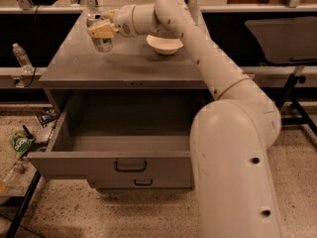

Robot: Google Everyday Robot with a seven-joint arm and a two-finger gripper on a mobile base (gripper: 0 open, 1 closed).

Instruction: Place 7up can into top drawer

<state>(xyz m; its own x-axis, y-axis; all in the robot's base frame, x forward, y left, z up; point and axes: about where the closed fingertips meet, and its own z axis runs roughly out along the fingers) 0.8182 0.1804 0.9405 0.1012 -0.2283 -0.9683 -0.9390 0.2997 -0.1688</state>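
The 7up can (103,42), whitish with a silver top, is held in my gripper (101,30) over the back left of the grey cabinet top (124,68). The tan fingers (100,30) are clamped on its upper part, and it seems to hang slightly above the surface. The top drawer (74,163) is pulled wide open below the cabinet top. Its deep grey inside shows nothing in it, and its dark bar handle (130,166) faces me. My arm reaches in from the lower right, across the drawer's right side.
A white bowl (164,44) sits on the cabinet top right of the can, under my arm. A narrower drawer front (143,183) lies below the open one. A water bottle (22,56) stands on a ledge at left. A green packet (20,143) and litter lie on the floor at left.
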